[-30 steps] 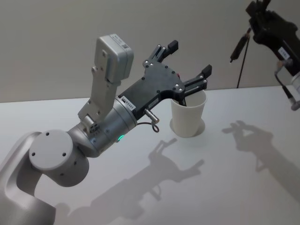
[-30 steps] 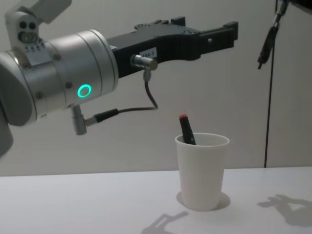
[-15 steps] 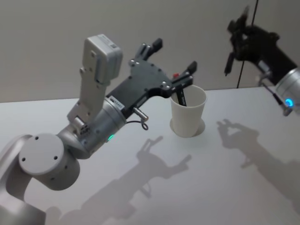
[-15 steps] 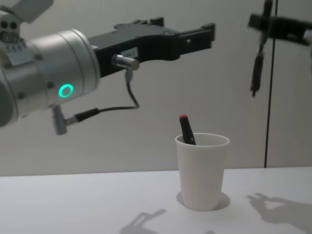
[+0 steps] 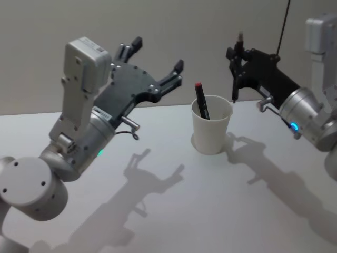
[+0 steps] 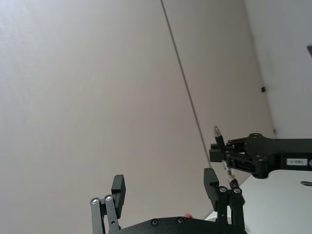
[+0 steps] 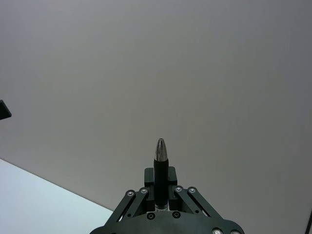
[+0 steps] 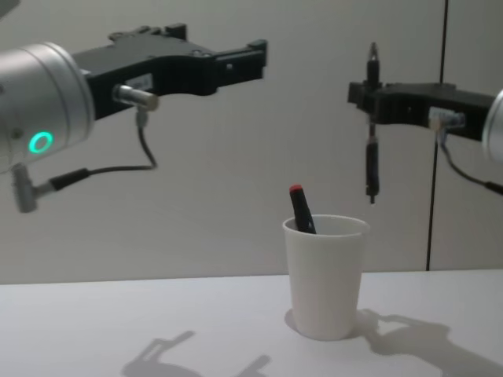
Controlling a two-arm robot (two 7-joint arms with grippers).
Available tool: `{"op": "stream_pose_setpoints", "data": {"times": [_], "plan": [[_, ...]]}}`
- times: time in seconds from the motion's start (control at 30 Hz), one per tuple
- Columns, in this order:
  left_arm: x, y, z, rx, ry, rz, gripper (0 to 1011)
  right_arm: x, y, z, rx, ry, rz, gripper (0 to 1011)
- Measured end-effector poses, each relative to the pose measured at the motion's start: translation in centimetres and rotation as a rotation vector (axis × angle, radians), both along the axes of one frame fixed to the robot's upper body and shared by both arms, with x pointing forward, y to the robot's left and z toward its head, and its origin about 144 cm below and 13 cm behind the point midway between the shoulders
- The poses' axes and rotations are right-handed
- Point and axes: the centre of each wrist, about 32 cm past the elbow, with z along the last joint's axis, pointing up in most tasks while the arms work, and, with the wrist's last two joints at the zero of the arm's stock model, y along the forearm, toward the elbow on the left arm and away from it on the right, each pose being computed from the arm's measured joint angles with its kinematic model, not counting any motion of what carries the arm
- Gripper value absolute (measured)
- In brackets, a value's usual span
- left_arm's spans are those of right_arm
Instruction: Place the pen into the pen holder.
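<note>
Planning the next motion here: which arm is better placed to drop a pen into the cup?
The right. The right gripper is shut on a black pen, held upright just above and beside the pen holder. The left gripper is open, empty, and off to the cup's other side.

Our left gripper [image 6: 165,187], fingers spread, faces a wall; beyond it our right gripper [image 6: 220,155] holds a pen [image 6: 223,158].

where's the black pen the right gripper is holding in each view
Head view: black pen upright, right of the white cup.
Chest view: pen hanging vertical, above and right of the cup.
Right wrist view: pen between the right gripper fingers.
Left wrist view: pen far off, lower right.
Shared landmark: the cup.
</note>
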Motion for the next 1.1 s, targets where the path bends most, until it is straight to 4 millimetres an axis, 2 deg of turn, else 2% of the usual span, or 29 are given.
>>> {"op": "stream_pose_setpoints", "data": {"times": [0.3, 1.1], "plan": [[-0.5, 1.1, 0.2, 0.013, -0.018, 0.079, 1001, 0.9, 1.2, -0.4, -0.014, -0.026, 0.017, 131], [-0.8, 1.7, 0.3, 0.021, -0.031, 0.130, 1001, 2.2, 2.6, -2.3, -0.012, 0.009, 0.044, 147]]}}
